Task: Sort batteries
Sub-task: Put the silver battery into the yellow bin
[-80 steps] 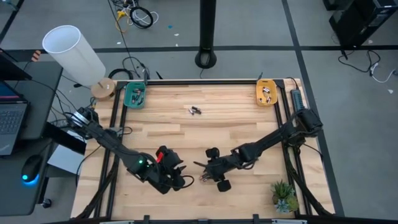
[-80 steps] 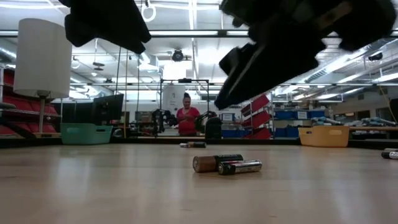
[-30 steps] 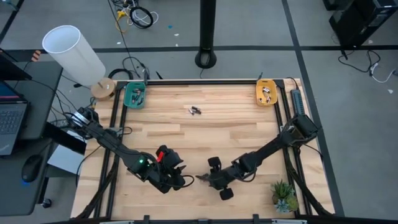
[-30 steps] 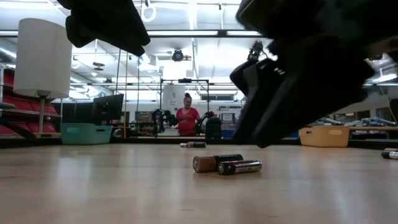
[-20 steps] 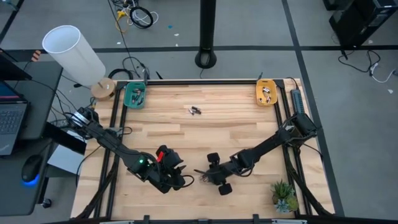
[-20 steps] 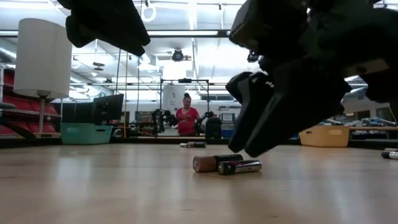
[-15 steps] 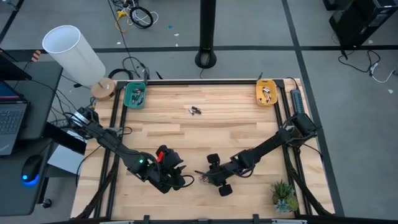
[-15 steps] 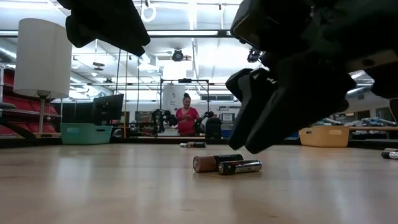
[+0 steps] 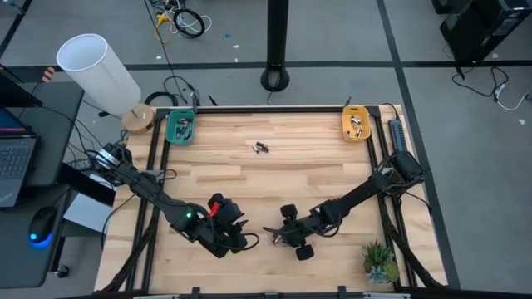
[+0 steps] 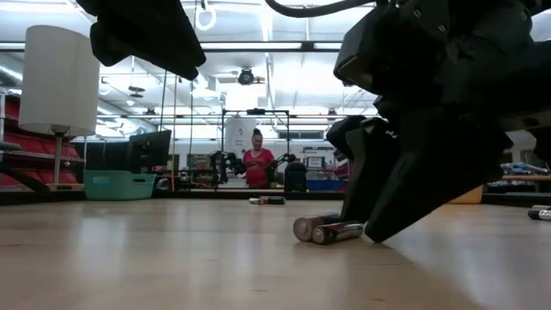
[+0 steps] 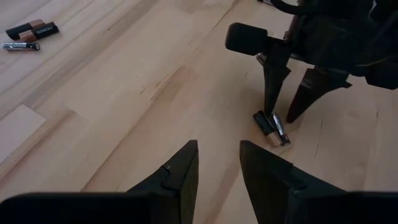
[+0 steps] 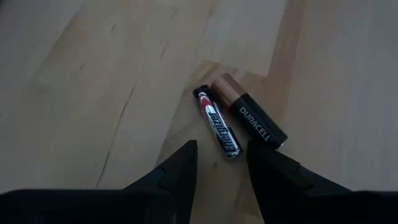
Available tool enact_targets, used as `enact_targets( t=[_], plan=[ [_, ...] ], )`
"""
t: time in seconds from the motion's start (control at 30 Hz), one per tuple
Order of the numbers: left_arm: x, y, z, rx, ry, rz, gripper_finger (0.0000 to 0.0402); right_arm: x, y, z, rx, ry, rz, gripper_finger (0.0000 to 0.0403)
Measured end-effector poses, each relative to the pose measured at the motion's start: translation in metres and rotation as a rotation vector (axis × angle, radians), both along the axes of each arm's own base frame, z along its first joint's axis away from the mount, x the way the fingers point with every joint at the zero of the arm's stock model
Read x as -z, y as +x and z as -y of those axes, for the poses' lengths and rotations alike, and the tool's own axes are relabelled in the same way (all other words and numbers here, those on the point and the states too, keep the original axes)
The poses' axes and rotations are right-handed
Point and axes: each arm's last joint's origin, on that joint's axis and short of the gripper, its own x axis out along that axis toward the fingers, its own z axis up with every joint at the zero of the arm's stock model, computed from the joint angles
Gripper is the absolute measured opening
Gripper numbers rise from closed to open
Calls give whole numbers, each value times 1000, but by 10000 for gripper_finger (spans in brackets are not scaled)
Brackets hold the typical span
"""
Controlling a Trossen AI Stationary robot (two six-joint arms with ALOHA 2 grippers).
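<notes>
Right tool (image 12: 219,163) is hovering open over a slim Energizer battery (image 12: 217,130) touching a Duracell battery (image 12: 250,119), lower centre of the counter (image 9: 249,178); left tool (image 11: 217,168) is waiting open nearby.

high: straight down | low: table-level | wrists: close, sharing battery pair (image 12: 239,126)

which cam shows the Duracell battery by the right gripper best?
Right wrist view: the Duracell battery shows large near the centre, label readable. Left wrist view shows it small; low view shows only its end; high view barely resolves it.
</notes>
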Motion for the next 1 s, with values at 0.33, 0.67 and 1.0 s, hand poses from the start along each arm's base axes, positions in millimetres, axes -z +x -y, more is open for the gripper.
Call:
enact_targets(
  t=[0.33, 0.67, 1.0],
  plan=[
    [1, 0, 0, 10, -15, -14, 131, -2, 2, -1, -20, -3, 35, 149],
    [1, -1, 0, -12, -57, -19, 131, -3, 3, 0, -65, -9, 52, 149],
    [1, -1, 0, -13, -58, -18, 131, -2, 3, 1, -87, -6, 34, 124]
  ],
)
